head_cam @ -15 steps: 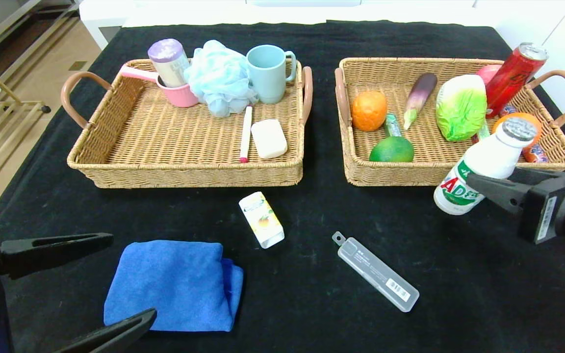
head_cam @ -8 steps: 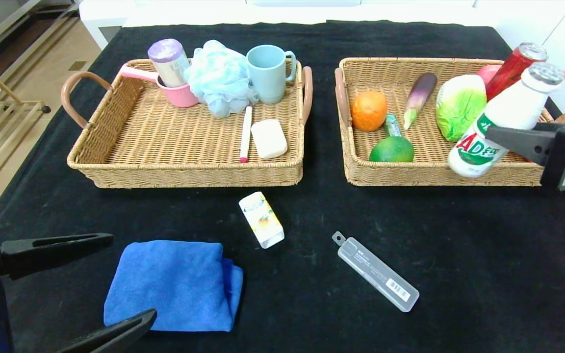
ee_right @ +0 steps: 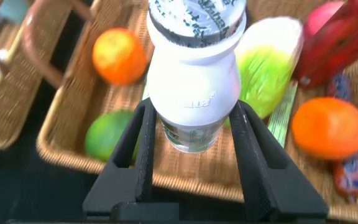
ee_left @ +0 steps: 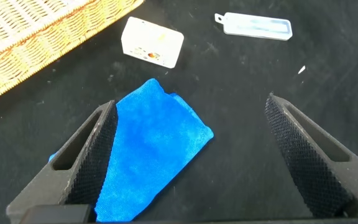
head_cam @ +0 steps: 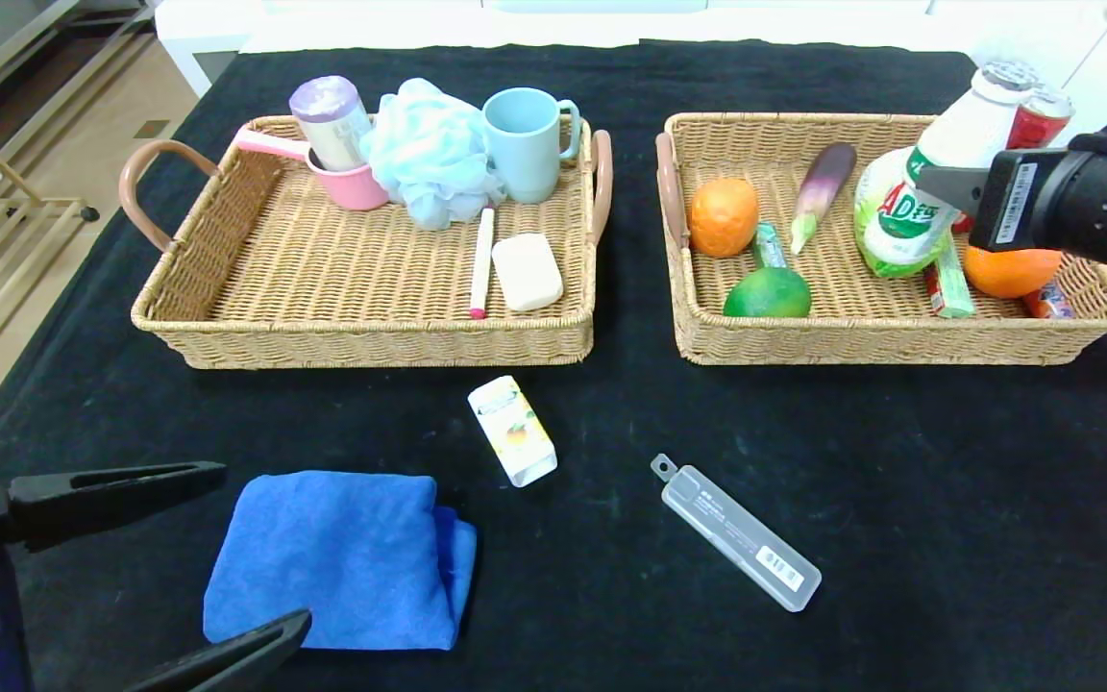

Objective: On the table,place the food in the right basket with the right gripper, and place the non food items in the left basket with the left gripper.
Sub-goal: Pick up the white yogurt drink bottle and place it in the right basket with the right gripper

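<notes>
My right gripper [head_cam: 928,187] is shut on the white bottle [head_cam: 943,159] with the green-red label and silver cap. It holds the bottle tilted above the right basket [head_cam: 880,341], in front of the green-white cabbage [ee_right: 269,62]. In the right wrist view both fingers press the bottle [ee_right: 194,81] at its sides. My left gripper [head_cam: 263,545] stands open at the table's front left, over the folded blue towel [head_cam: 342,557], touching nothing. The white-yellow carton [head_cam: 512,430] and the clear plastic case [head_cam: 736,531] lie on the black table [head_cam: 947,500]. The left basket [head_cam: 371,341] sits at the back left.
The left basket holds a pink cup [head_cam: 352,183], a blue puff [head_cam: 429,149], a mug [head_cam: 525,144], a pen [head_cam: 482,261] and a soap bar [head_cam: 527,272]. The right basket holds oranges [head_cam: 724,216], a lime [head_cam: 767,293], an eggplant [head_cam: 823,187] and a red can [head_cam: 1034,115].
My right gripper has carried the bottle from in front of the right basket's near-right corner up and back over the basket. The left arm has stayed put.
</notes>
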Tool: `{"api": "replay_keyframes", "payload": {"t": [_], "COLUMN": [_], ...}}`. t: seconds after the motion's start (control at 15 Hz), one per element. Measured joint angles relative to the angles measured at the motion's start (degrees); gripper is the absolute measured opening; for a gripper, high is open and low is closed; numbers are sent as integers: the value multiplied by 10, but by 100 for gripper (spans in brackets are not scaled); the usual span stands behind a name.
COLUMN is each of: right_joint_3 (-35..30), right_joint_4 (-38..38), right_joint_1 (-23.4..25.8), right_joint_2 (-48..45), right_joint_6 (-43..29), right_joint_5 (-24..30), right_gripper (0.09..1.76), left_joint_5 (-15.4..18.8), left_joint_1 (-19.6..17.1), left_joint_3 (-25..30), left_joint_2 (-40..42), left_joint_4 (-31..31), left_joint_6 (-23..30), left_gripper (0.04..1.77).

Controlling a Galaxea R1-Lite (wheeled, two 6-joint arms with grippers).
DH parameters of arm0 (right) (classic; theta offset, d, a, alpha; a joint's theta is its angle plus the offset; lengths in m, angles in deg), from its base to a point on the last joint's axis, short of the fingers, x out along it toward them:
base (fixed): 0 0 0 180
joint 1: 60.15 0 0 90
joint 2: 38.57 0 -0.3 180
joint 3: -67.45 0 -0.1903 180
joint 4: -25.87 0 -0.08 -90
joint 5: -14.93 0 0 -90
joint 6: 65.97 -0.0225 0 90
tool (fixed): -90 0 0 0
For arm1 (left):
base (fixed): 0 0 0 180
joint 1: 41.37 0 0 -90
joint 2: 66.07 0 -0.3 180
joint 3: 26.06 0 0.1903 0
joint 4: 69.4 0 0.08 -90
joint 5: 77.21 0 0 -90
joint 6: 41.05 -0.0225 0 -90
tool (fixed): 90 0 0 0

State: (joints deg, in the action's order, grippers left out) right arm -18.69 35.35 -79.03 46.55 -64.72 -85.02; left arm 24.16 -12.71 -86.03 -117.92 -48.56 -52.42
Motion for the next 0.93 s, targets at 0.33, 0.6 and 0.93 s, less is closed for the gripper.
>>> {"api": "replay_keyframes", "payload": {"t": [0.33,0.6,0.93], "right_joint_3": [34,47,50], "right_joint_4": [-12,-12,-12], "right_joint_1": [14,12,10], "right_joint_2": [60,81,85], "right_joint_6": [-6,-8,-9], "right_joint_5": [0,-1,-5], "right_gripper": [84,84,115], "left_joint_5": [0,0,0], "left_joint_1": [-1,-1,-1], "left_joint_3": [-1,-1,-1], "left_joint_2": [0,0,0], "left_joint_4": [-1,-1,-1], "left_joint_6": [0,0,0], "left_gripper": [172,172,172]}}
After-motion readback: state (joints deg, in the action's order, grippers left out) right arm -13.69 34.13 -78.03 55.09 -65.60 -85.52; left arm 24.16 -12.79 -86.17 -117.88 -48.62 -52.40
